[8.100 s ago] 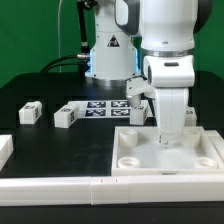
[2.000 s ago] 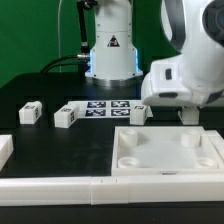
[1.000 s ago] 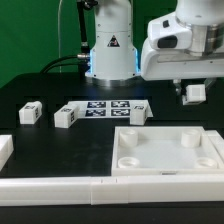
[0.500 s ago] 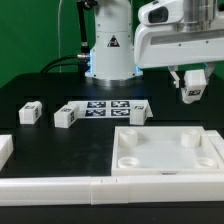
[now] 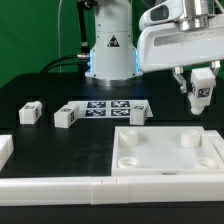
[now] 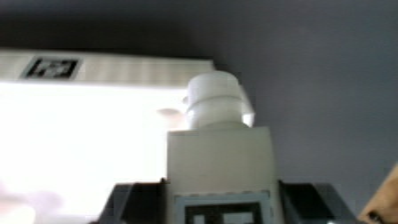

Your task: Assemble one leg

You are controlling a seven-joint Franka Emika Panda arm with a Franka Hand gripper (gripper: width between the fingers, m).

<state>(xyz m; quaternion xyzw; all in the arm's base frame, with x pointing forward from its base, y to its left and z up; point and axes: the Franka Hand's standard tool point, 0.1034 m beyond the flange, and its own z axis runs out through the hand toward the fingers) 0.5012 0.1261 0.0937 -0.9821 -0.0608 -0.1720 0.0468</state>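
My gripper (image 5: 198, 93) hangs in the air at the exterior view's right, above the far right part of the large white panel (image 5: 165, 152). It is shut on a leg (image 5: 201, 92), a stubby white peg with a black-and-white tag. In the wrist view the leg (image 6: 217, 130) stands out between the two dark fingers (image 6: 139, 203), its round tip pointing toward the bright white panel (image 6: 80, 130) below. Three other legs lie on the black table: one (image 5: 31, 113) at the left, one (image 5: 66, 116) beside it, one (image 5: 138, 113) near the panel's far edge.
The marker board (image 5: 108, 106) lies between the legs in front of the robot base (image 5: 110, 55). Long white border rails (image 5: 60, 186) run along the front edge, with a white piece (image 5: 5, 148) at the left.
The gripper lifted the leg up off the table behind the panel's far right corner and turned; over the last second it has shifted slightly right and the held leg has tilted.
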